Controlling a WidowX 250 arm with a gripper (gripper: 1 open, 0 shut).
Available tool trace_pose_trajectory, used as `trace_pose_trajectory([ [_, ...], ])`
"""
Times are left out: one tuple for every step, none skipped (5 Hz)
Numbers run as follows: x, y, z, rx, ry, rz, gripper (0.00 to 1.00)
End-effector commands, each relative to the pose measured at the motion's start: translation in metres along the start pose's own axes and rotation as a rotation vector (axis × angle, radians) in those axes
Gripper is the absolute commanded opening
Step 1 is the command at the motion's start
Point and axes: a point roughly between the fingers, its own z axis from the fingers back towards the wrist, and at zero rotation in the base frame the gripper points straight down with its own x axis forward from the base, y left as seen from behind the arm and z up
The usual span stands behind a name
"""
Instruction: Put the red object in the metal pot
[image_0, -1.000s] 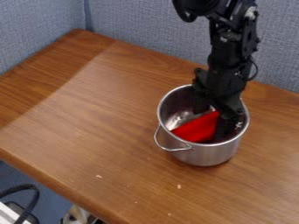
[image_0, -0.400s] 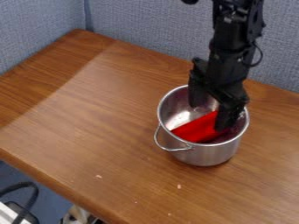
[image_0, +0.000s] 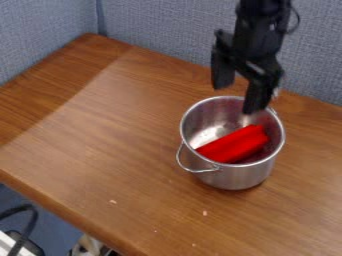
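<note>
— Currently, where is the bright red rectangular block (image_0: 235, 145)?
— Inside the shiny round stainless-steel pot (image_0: 201, 122), lying slanted; the pot stands on the wooden table (image_0: 94, 110).
— State of the black gripper (image_0: 239, 87)?
— Fingers spread apart, empty, above the pot's rim, clear of the block.

Metal pot (image_0: 214, 170) mouth open from above; red object (image_0: 234, 145) covers part of its floor
</note>
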Motion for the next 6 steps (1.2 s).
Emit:
trace_pose_trajectory([
  [-0.001, 0.019, 0.021, 0.027, -0.053, -0.050, 1.00],
  [0.002, 0.011, 0.023, 0.028, -0.065, -0.094, 1.00],
  [0.008, 0.005, 0.023, 0.033, -0.079, -0.115, 1.00],
  [0.000, -0.003, 0.028, 0.034, -0.090, -0.102, 1.00],
  [-0.009, -0.010, 0.035, 0.037, -0.104, -0.081, 1.00],
  [-0.013, -0.012, 0.036, 0.032, -0.119, -0.055, 1.00],
])
